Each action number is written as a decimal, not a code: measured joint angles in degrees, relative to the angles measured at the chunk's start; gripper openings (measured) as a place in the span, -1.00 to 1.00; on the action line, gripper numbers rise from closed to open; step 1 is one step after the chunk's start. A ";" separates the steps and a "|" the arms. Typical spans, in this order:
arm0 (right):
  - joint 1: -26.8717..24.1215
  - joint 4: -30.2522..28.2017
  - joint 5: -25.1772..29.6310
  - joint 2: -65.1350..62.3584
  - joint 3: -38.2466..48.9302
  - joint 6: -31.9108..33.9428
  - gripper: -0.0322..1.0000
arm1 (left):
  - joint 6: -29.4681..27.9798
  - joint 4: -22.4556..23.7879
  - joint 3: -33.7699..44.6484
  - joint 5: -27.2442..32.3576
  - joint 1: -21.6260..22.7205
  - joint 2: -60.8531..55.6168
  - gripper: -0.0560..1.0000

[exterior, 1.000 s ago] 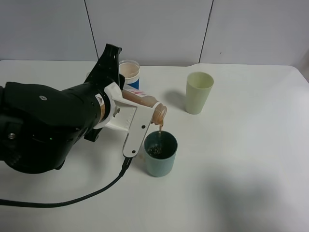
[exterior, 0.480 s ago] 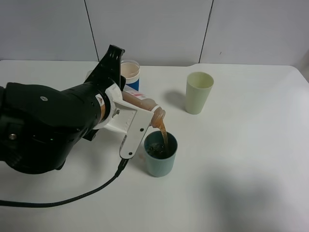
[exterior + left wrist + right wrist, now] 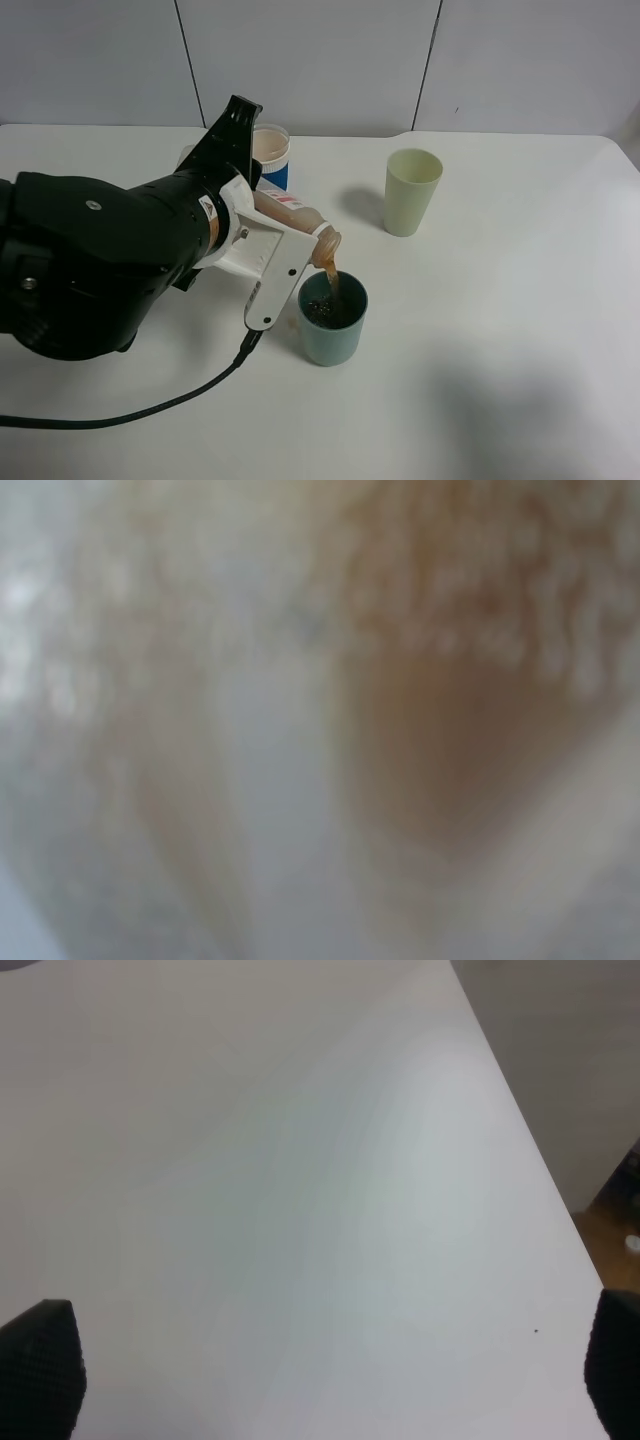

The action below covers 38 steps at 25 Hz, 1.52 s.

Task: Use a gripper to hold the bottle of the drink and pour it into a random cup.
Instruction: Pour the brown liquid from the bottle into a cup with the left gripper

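Observation:
My left gripper (image 3: 285, 250) is shut on the bottle (image 3: 295, 208), a small clear bottle with a pink label, held tilted with its mouth down and to the right. A stream of the brown drink (image 3: 333, 280) falls from the mouth into the dark teal cup (image 3: 333, 322), which stands upright just below. The left wrist view is a blur of the bottle (image 3: 440, 760), clear plastic and brown liquid pressed close to the lens. My right gripper (image 3: 325, 1380) is open over bare white table and holds nothing; it is outside the exterior high view.
A taller pale yellow-green cup (image 3: 412, 190) stands to the back right. A white cup with a blue sleeve (image 3: 270, 150) sits behind the left arm. A black cable (image 3: 150, 412) trails across the front left. The table's edge (image 3: 520, 1120) shows in the right wrist view.
The bottle has tipped a little further and the stream into the teal cup has grown from a thin trickle. The white finger's tip has swung slightly left.

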 joint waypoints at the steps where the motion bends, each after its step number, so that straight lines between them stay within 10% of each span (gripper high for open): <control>1: 0.00 0.00 0.00 0.00 0.00 0.00 1.00 | 0.05 0.21 0.00 0.00 0.00 0.00 -0.26; 38: 0.00 -0.16 0.00 0.00 0.00 0.00 1.00 | 1.74 5.25 0.00 1.92 0.00 0.00 -0.26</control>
